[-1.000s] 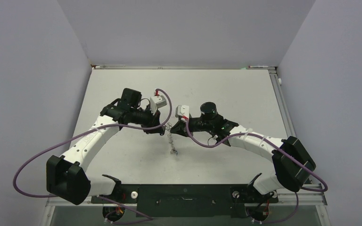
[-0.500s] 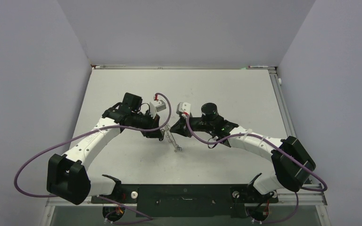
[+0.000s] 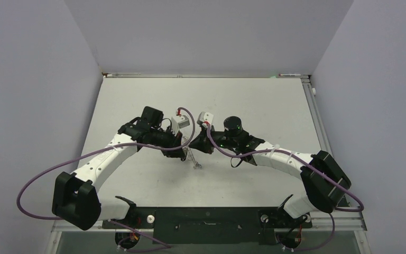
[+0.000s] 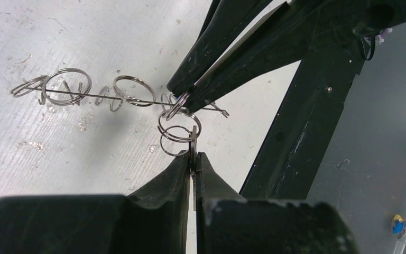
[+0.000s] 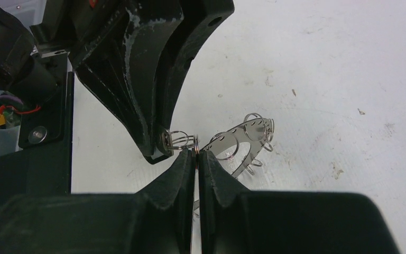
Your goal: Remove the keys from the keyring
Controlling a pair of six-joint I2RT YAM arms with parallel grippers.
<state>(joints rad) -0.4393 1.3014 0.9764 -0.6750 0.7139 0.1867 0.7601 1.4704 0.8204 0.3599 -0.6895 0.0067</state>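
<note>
Grey metal keyring (image 5: 223, 144) sits over the middle of the table (image 3: 254, 106). The left tool (image 4: 193, 159) and right tool (image 5: 196, 156) each clamp one of its small wire loops, tips nearly touching.

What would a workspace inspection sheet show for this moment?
Surface: white table, scuffed and flecked.
Job's things: keyring, flat grey metal with wire loops along it, stretching away from the grippers; keys not distinguishable.
Clutter: nothing seen.
Grippers: left gripper shut on a small wire loop; right gripper shut on a small wire loop; tips nearly meeting.
Cables: purple cables loop off both arms, clear of the keyring.
Surroundings: grey walls on three sides.
</note>
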